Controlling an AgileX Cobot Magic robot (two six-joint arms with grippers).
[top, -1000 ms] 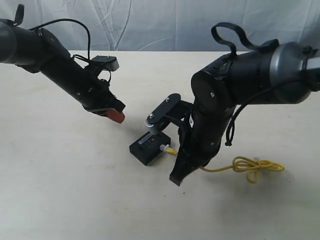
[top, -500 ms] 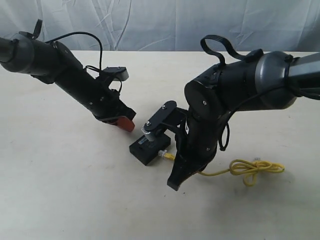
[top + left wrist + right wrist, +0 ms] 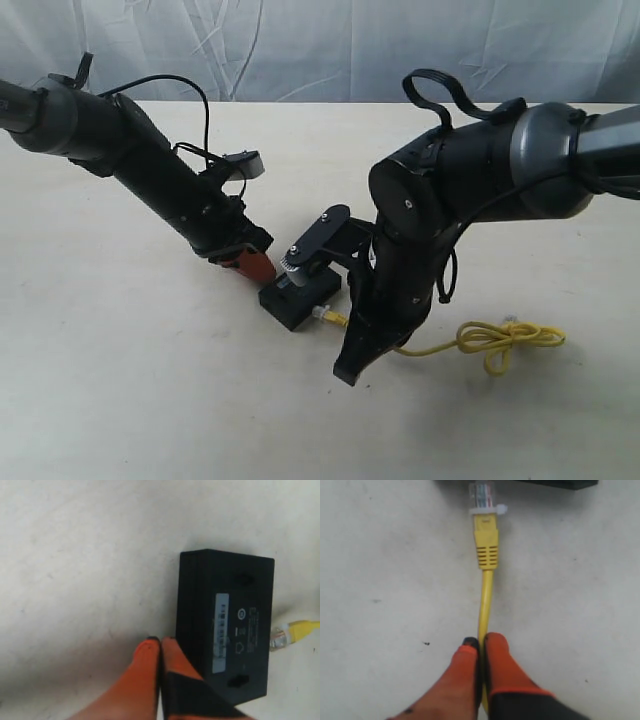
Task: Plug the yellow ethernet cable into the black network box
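Observation:
The black network box (image 3: 297,297) lies flat on the table, white label strip (image 3: 220,631) up. My left gripper (image 3: 160,641) is shut and empty, its orange fingertips (image 3: 258,268) resting against the box's side away from the cable. My right gripper (image 3: 479,641) is shut on the yellow ethernet cable (image 3: 484,611) a short way behind its plug. The clear plug (image 3: 481,496) points at the box's edge (image 3: 555,484) and touches or nearly touches it; whether it is inside a port I cannot tell. The cable's loose looped end (image 3: 505,335) lies at the right.
The right arm's bulky black body (image 3: 430,230) looms over the box and hides part of the cable. A white cloth backdrop (image 3: 320,45) closes the far side of the pale table (image 3: 150,400).
My left gripper has come down and rightward until its tips touch the box. The right arm and cable shifted slightly left, the plug staying at the box's edge.

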